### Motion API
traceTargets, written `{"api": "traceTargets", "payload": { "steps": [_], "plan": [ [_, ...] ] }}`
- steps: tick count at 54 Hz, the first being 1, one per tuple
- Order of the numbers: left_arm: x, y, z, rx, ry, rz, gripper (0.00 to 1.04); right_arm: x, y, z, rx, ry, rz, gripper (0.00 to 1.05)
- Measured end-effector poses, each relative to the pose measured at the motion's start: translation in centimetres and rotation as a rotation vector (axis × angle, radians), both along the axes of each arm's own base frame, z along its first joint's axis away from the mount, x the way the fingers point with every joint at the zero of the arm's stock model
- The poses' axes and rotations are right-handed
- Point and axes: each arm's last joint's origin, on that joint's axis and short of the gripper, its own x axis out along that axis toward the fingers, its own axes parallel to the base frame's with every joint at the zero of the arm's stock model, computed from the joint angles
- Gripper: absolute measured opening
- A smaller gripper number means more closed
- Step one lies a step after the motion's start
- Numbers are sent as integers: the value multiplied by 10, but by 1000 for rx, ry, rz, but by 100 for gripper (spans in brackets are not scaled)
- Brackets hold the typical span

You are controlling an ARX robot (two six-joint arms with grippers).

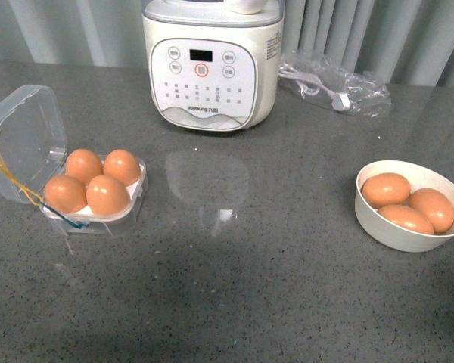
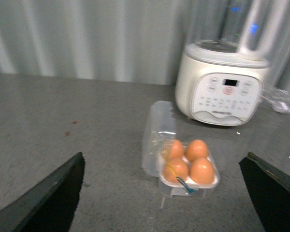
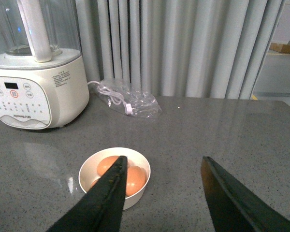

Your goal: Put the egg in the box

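Four smooth orange-brown eggs (image 1: 107, 195) sit in the box (image 1: 91, 221), one in each hole of its white tray, so it is full. Which of them is the task's egg cannot be told. The box is small, square and of clear plastic. Its hinged lid (image 1: 26, 140) stands open on the left side, and yellow and blue elastic bands (image 1: 15, 181) trail across it. Well apart to the right, a round white bowl (image 1: 378, 227) holds three more eggs (image 1: 386, 189). All rest on a grey speckled surface (image 1: 250, 287). Behind stand a white appliance (image 1: 210, 76) and a crumpled clear bag (image 1: 333, 87) with a cable inside. Left gripper (image 2: 164, 155): jaws wide, empty. Right gripper (image 3: 163, 158): jaws wide, empty, near the bowl.
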Motion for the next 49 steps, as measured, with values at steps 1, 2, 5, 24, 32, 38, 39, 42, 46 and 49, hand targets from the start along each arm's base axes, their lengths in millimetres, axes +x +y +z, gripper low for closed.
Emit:
{"api": "traceTargets", "payload": {
  "steps": [1,2,5,24,32,38,39,42,46,49],
  "plan": [
    [1,0,-2,-21,46,39,98,0,0,0,0,0,0,53],
    [2,1,-3,-49,85,81,98,0,0,0,0,0,0,56],
    [7,3,-6,-117,145,156,98,0,0,0,0,0,0,65],
    [80,38,7,-283,254,392,98,0,0,0,1,0,0,97],
    [132,49,-3,-288,344,443,98,0,0,0,1,-1,0,97],
    [162,55,-7,-284,368,460,98,0,0,0,1,-1,0,97],
    [168,56,-7,-281,372,466,98,0,0,0,1,-1,0,97],
    [183,59,-10,-272,384,488,98,0,0,0,1,-1,0,97],
    [199,63,-13,-266,404,503,98,0,0,0,1,-1,0,97],
    [210,64,-16,-263,426,509,98,0,0,0,1,-1,-1,97]
  ]
}}
